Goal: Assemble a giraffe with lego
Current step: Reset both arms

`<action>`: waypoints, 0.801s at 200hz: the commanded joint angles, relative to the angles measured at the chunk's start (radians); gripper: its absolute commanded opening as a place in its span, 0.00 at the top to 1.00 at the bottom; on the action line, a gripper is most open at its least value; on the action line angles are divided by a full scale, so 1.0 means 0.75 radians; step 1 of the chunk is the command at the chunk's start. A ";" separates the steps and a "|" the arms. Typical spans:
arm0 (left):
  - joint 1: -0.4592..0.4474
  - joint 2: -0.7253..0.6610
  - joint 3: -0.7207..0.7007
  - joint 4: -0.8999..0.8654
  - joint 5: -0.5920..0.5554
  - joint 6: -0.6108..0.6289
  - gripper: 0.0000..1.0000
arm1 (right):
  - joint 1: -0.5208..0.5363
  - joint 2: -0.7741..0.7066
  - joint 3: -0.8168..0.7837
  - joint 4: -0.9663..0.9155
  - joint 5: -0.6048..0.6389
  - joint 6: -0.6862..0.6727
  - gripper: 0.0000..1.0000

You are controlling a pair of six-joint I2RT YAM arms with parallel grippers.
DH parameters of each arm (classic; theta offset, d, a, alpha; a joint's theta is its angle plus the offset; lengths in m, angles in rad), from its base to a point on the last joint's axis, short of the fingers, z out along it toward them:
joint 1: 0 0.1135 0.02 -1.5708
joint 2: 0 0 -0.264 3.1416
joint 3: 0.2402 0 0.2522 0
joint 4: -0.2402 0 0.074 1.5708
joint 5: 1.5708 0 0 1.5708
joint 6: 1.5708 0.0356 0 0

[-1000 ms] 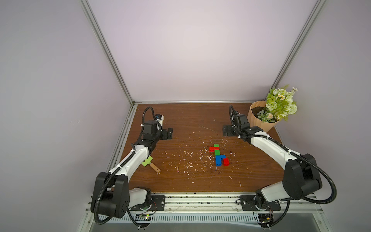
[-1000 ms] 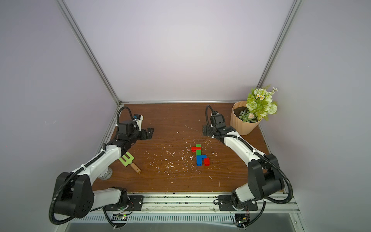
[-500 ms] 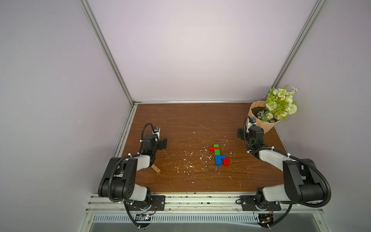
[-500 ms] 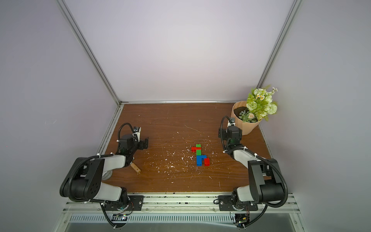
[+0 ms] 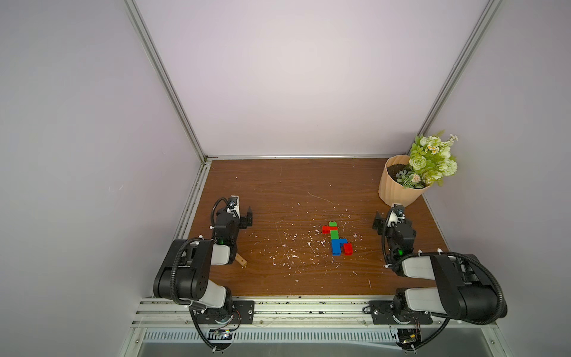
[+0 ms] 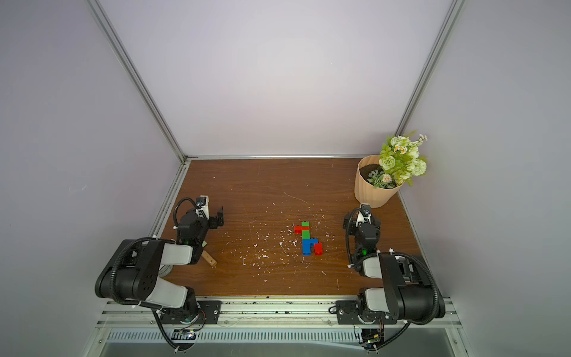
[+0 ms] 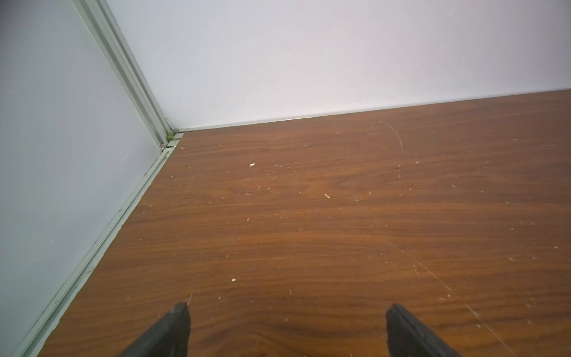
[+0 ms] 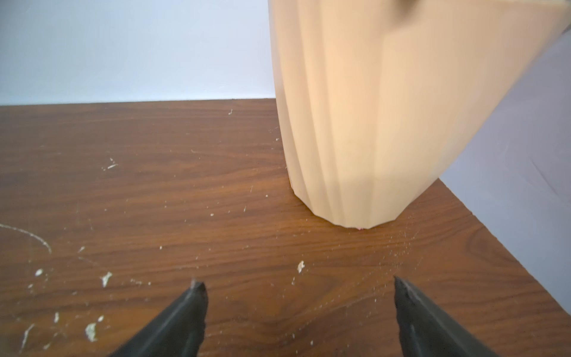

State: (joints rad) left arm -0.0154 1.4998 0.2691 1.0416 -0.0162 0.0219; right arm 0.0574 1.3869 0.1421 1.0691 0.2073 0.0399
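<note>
Giraffe (image 5: 334, 236) central — plant pot (image 5: 398, 190) behind, right

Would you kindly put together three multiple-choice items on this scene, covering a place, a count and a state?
1. Where does the flower pot stand? A. far end, beyond the right gripper B. table centre C. by the left arm's base
2. How many red bricks does the giraffe have? A. one B. two C. four
3. How is the right gripper? A. shut on a brick B. open, empty C. shut on the pot
Answers: 1 A, both top views show it there; 2 B, one at the head, one as leg; 3 B, its jaws stand apart over bare table.
</note>
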 commanded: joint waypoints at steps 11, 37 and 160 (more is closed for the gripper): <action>0.016 0.013 -0.009 0.115 -0.042 -0.035 0.01 | 0.001 0.189 0.104 0.283 -0.005 -0.023 0.03; 0.017 0.010 -0.011 0.116 -0.042 -0.034 0.01 | 0.002 0.159 0.128 0.186 -0.023 -0.033 0.00; 0.016 0.004 -0.019 0.123 -0.042 -0.031 0.01 | 0.016 0.164 0.150 0.155 -0.016 -0.047 0.00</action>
State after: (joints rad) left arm -0.0147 1.5036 0.2607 1.0966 -0.0319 0.0067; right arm 0.0662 1.5185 0.2314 1.1542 0.2028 0.0170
